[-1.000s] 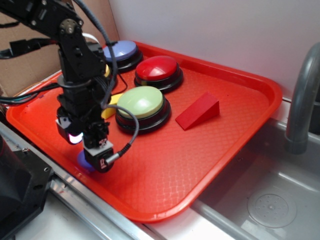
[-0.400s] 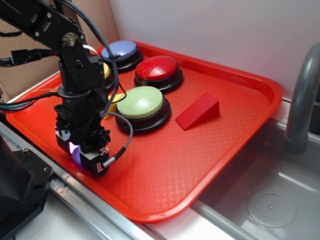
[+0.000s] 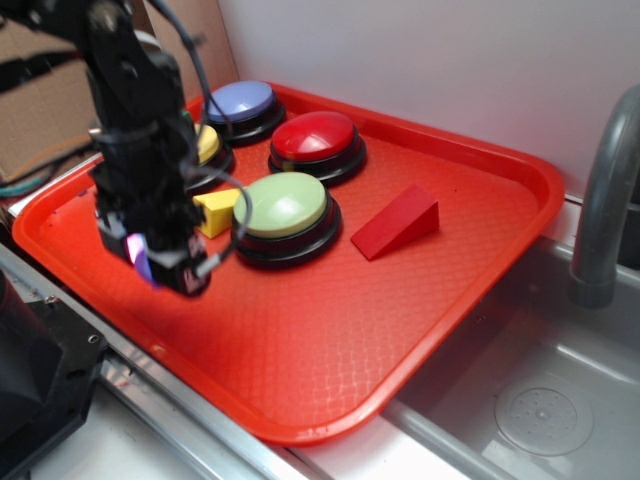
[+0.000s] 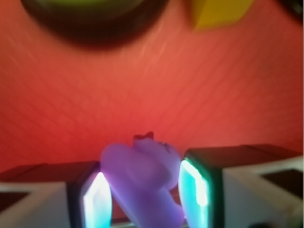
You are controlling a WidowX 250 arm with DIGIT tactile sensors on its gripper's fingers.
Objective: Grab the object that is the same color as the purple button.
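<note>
A small purple lobed object (image 4: pixel 142 180) sits squeezed between my gripper's two glowing pads (image 4: pixel 97 202) in the wrist view. My gripper (image 3: pixel 150 262) is shut on it and hangs above the left part of the red tray (image 3: pixel 330 330); only a sliver of the purple object (image 3: pixel 143 266) shows in the exterior view. The purple button (image 3: pixel 240 102), periwinkle top on a black base, stands at the tray's far left corner, behind the arm.
A green-yellow domed button (image 3: pixel 284 210) and a red domed button (image 3: pixel 315 140) stand mid-tray. A yellow wedge block (image 3: pixel 217 210) lies beside the gripper, a red wedge block (image 3: pixel 396 222) to the right. A sink with a grey faucet (image 3: pixel 600 200) borders the tray's right.
My gripper closed on the purple object at the tray's near-left edge, then rose and moved back and left with it. The buttons and wedges have not moved.
</note>
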